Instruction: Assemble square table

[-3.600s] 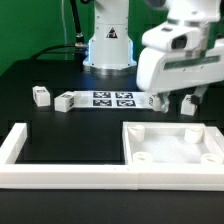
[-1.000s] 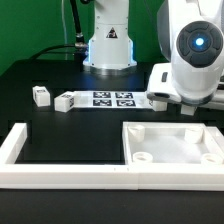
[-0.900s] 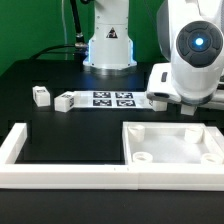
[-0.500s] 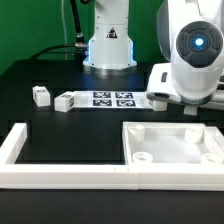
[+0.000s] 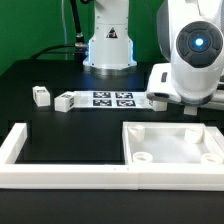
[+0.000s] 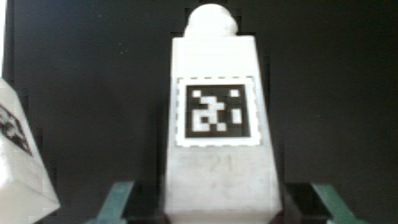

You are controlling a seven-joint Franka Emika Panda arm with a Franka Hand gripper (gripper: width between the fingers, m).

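Observation:
The white square top (image 5: 170, 128), with a raised rim and round corner sockets, lies at the front on the exterior view's right. My gripper (image 5: 189, 108) is down at the table just behind it. In the wrist view the gripper (image 6: 217, 205) is closed on a white tagged leg (image 6: 215, 90) lying flat. A second leg shows at the edge of the wrist view (image 6: 15, 140) and beside the hand (image 5: 155, 100). Two more leg blocks (image 5: 40, 96) (image 5: 65, 101) lie at the exterior view's left.
The marker board (image 5: 112, 99) lies flat between the leg blocks and my hand. The long white bar frame (image 5: 60, 177) runs along the front and up the exterior view's left side. The arm's base (image 5: 108, 45) stands at the back.
Since the earliest frame the hand has turned and come down over the leg behind the square top. Over the last second nothing has visibly moved.

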